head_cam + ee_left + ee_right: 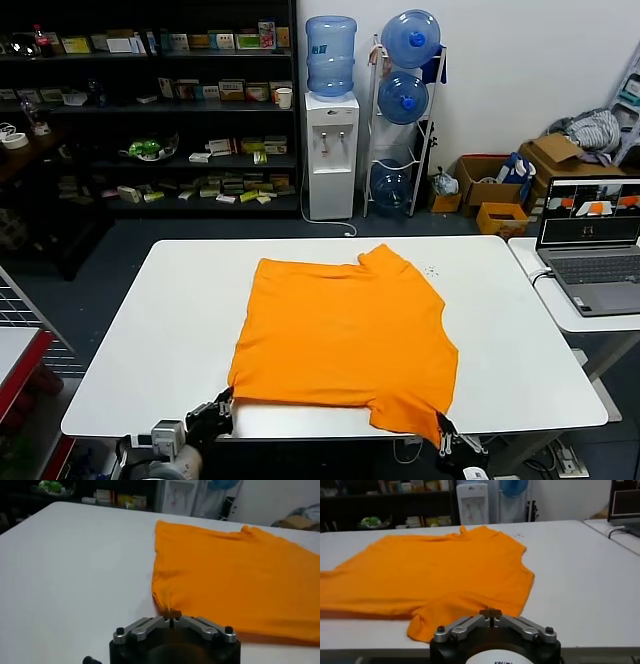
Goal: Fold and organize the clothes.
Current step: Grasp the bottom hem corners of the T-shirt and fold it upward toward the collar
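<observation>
The bright orange T-shirt [345, 335] lies spread flat on the white table [520, 330], with no lettering showing. One sleeve points to the far side and another hangs over the near right edge. My left gripper [222, 408] is at the table's near edge, shut on the shirt's near left corner [172, 615]. My right gripper [443, 432] is at the near right, just above the table edge, shut on the shirt's overhanging near right corner [491, 613]. The shirt fills part of both wrist views [235, 580] [435, 570].
A side table at the right carries an open laptop [590, 245]. Beyond the table stand a water dispenser [331, 150], a rack of water bottles [405, 100], dark shelves [150, 100] and cardboard boxes [490, 190]. A red-edged frame [20, 360] is at the near left.
</observation>
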You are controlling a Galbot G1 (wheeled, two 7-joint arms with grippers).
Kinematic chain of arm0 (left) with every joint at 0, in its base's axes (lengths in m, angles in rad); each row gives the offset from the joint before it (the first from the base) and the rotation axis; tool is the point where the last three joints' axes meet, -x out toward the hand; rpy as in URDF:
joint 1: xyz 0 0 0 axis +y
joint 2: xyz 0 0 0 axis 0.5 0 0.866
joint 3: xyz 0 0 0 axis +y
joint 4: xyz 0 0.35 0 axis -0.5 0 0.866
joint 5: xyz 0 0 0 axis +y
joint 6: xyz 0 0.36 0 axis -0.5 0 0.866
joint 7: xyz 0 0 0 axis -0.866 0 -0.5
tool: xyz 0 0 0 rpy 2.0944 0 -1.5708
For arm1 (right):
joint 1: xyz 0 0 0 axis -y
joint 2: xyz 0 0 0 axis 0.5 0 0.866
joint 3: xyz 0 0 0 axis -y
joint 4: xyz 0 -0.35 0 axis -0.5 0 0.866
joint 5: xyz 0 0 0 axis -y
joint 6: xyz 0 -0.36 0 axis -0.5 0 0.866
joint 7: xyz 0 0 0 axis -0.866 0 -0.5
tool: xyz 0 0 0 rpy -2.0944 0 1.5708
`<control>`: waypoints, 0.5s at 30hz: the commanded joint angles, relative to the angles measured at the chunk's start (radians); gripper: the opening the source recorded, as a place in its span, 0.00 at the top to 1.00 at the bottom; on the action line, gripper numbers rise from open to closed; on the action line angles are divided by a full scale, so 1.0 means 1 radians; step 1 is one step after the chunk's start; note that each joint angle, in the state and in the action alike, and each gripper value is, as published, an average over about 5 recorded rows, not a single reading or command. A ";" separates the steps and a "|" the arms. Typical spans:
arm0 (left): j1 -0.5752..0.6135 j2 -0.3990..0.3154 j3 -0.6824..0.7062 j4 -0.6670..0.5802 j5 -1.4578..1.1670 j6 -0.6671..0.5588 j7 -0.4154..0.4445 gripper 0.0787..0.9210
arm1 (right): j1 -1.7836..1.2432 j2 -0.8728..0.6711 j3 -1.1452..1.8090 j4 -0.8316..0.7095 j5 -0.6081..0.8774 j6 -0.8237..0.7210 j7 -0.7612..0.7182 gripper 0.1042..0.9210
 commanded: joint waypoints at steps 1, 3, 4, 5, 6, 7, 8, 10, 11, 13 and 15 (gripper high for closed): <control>0.095 0.040 -0.013 -0.132 -0.058 0.000 -0.021 0.98 | -0.101 -0.051 0.017 0.112 0.009 0.044 0.016 0.97; 0.063 0.028 -0.011 -0.109 -0.072 -0.011 -0.018 0.98 | -0.041 -0.040 0.012 0.083 0.011 0.056 0.026 0.97; 0.041 0.022 -0.010 -0.091 -0.081 -0.019 -0.015 0.98 | -0.005 -0.037 0.009 0.064 0.018 0.060 0.033 0.97; 0.011 0.016 -0.008 -0.068 -0.090 -0.027 -0.012 0.98 | 0.036 -0.036 0.005 0.042 0.028 0.063 0.040 0.97; -0.020 0.011 -0.006 -0.045 -0.097 -0.034 -0.009 0.98 | 0.079 -0.037 0.000 0.019 0.041 0.061 0.049 0.97; -0.052 0.008 0.000 -0.023 -0.101 -0.040 -0.006 0.98 | 0.120 -0.040 -0.005 -0.003 0.056 0.059 0.058 0.97; -0.084 0.007 0.007 -0.006 -0.106 -0.043 -0.003 0.98 | 0.162 -0.044 -0.011 -0.023 0.071 0.055 0.066 0.97; -0.148 0.006 0.025 0.028 -0.122 -0.045 0.001 0.98 | 0.250 -0.056 -0.025 -0.064 0.094 0.045 0.084 0.97; -0.178 0.006 0.035 0.044 -0.131 -0.045 0.001 0.98 | 0.289 -0.063 -0.033 -0.083 0.103 0.040 0.092 0.97; -0.235 0.004 0.057 0.081 -0.148 -0.045 0.001 0.98 | 0.369 -0.077 -0.051 -0.123 0.125 0.027 0.109 0.97; -0.287 -0.002 0.077 0.122 -0.154 -0.047 -0.001 0.98 | 0.441 -0.092 -0.074 -0.164 0.147 0.016 0.124 0.97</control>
